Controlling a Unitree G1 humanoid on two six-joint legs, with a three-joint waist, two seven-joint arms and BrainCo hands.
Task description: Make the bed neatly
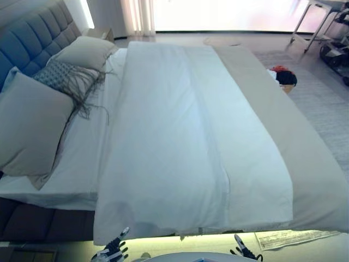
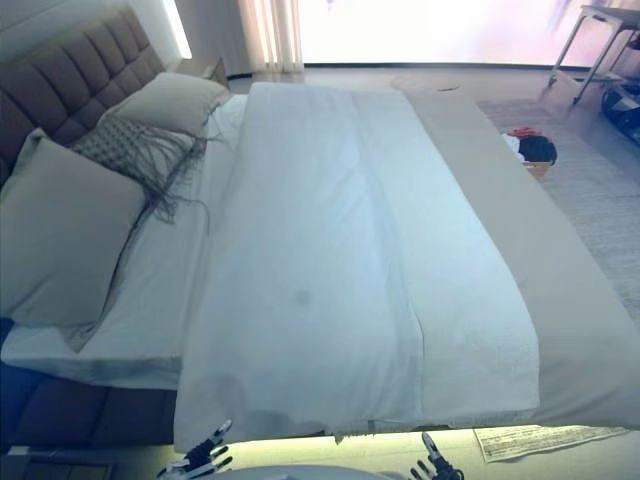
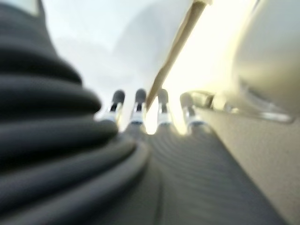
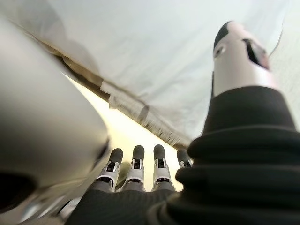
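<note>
A white duvet (image 1: 180, 142) lies spread flat over the bed, its near edge hanging over the side closest to me. A beige blanket (image 1: 283, 125) runs along the duvet's right side. Three pillows lean at the headboard on the left: a large beige one (image 1: 30, 123), a fringed grey one (image 1: 65, 76) and a cream one (image 1: 87, 52). My left hand (image 1: 113, 250) shows low at the bottom edge, fingers straight, below the duvet's hanging edge. My right hand (image 1: 242, 251) is low at the bottom right, fingers straight in its wrist view (image 4: 136, 164), holding nothing.
A tufted headboard (image 1: 38, 33) stands at the left. A basket with red and black items (image 1: 283, 76) sits on the floor right of the bed. A metal-legged table (image 1: 322, 22) stands at the far right. Printed paper (image 1: 294, 237) lies under the near right corner.
</note>
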